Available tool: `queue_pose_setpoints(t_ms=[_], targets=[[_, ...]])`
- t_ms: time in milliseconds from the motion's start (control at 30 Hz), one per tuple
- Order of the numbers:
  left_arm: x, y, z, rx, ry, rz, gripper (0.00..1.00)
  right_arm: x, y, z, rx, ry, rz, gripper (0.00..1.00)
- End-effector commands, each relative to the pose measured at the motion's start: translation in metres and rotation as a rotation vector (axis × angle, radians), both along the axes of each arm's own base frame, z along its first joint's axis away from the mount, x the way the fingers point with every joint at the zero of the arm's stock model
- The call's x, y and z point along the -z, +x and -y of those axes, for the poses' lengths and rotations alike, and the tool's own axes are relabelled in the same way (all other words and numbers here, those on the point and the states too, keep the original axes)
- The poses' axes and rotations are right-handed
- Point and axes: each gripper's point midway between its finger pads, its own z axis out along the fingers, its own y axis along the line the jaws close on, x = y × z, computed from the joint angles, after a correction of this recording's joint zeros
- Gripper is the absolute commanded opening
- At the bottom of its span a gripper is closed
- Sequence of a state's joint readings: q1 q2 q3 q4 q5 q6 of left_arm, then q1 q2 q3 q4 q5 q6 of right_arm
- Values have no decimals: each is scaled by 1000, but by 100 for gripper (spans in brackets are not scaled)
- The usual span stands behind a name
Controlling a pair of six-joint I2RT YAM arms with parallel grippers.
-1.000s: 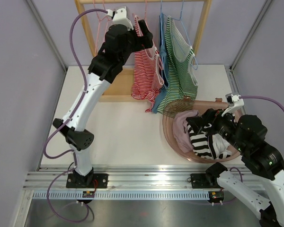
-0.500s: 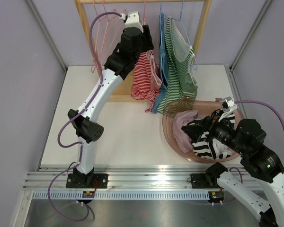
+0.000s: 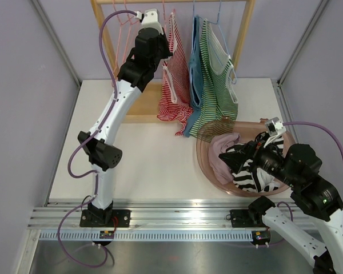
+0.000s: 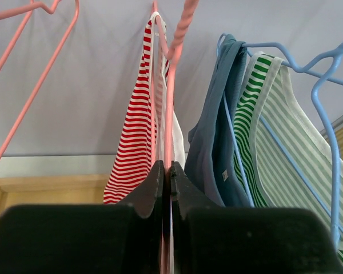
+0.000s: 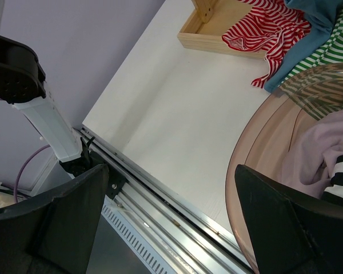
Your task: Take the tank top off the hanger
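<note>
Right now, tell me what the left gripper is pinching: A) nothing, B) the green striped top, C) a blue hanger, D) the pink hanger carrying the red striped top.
D: the left wrist view shows the left gripper shut on the pink hanger that carries the red striped top.

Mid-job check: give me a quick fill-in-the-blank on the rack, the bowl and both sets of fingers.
1. The left fingers are closed on the ___ hanger.
2. The tank top on that hanger is striped white and ___.
3. The right fingers stand ___ above the rim of the bowl of clothes.
4. The green striped top hangs on a wire hanger coloured ___.

Missing words: pink; red; open; blue.
</note>
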State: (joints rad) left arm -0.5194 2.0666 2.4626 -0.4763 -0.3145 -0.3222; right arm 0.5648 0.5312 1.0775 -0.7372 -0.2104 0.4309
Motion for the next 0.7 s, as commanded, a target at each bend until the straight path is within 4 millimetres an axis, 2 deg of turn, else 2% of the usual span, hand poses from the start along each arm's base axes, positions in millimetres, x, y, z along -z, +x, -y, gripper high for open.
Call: queue_pose_setpoints(t_ms=[0,133,433,600,633,667], targets=[[-60,-11,-26,-1,-73,122,0,-13,0,-5,-30,18,38,100],[-72,-16,-33,5,-61,147,0,-15,1,-5,-24,20,46,99],[-137,-59,-56,30,-58,286,0,-15,8,-8,-20,19,49,99],[-154,-84,-66,43,-45,308,0,-20,12,-9,-14,23,63,99],[-163,-95,-69,54,-50,325,0,-21,13,-9,-10,21,67,100],[-160,-98,-69,61,-47,313,0,-22,14,-8,-6,20,69,99]])
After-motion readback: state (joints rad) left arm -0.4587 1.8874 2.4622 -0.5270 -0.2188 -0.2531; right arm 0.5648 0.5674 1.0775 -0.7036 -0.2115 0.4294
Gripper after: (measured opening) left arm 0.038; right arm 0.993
